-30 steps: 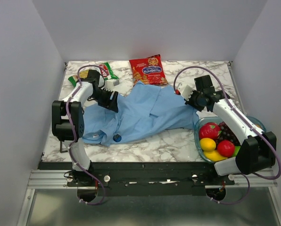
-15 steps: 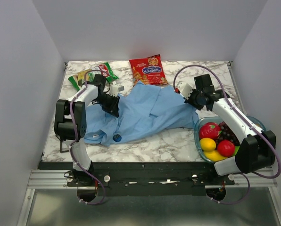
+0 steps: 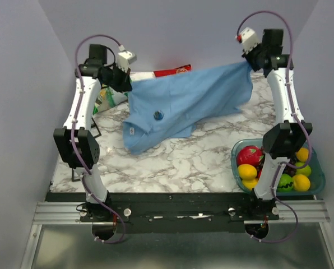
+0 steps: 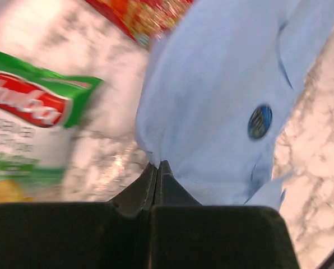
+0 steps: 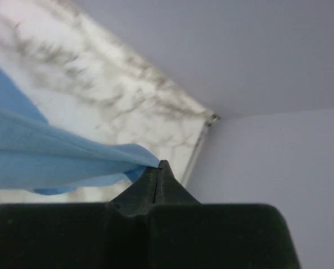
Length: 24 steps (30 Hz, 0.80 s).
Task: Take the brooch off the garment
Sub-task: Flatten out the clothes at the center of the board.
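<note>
The garment [image 3: 184, 103] hides most of red bag [image 3: 172, 70]; green packet [image 4: 38, 129], perhaps snacks, beside.

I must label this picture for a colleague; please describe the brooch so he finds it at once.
Find the light blue shirt stretched above the marble table between the left gripper and right gripper. On its left half sits the brooch. It is the only small, round, dark blue spot on the pale cloth.

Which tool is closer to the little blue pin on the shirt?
Left. The left tool pinches the shirt at its edge, close to the pin; the right tool grips the far corner, across the whole cloth.
</note>
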Motion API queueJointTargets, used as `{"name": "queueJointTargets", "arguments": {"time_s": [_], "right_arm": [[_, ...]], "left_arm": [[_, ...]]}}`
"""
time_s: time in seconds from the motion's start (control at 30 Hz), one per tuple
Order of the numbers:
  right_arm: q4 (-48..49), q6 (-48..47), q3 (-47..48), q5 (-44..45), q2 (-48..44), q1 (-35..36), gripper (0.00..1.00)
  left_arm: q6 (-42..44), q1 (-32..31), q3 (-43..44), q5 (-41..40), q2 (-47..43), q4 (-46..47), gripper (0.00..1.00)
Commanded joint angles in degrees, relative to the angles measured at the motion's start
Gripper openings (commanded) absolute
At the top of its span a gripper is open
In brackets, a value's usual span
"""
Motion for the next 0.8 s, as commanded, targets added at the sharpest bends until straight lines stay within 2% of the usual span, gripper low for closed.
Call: {"name": "queueJointTargets", "arguments": {"time_s": [0.0,0.17,0.27,0.5,0.63,0.77], "right_arm": [[-2.04,-1.50,15.75,0.39,4.55,-2.66,0.01],[15.10,-1.42,5.48,-1.54,-2.65,-2.66,0.01],[16.60,2.52,6.52,-2.68,-4.49,-2.75,0.01],[21.61,12.72,7.04,-3.56,-10.82,-2.75,0.01],[25.38,13.43,8.55,-3.82,-14.16,-2.75,0.01],[29.08,13.08,7.32,-4.62,-19.08,-2.75,0.01]], "left_arm": [[1.15,6.06,10.96,0.13,-3.44,2.55,0.00],[-4.47,7.20,14.23,1.54,-6.33,12.48,0.00],[-7.19,7.20,15.89,2.51,-8.18,15.12,0.00],[-5.80,7.20,17.57,-0.74,-14.06,20.04,0.00],[-4.92,7.20,18.36,-3.20,-16.88,27.06,0.00],[-5.09,7.20,23.26,-5.31,-17.94,30.33,0.00]]}}
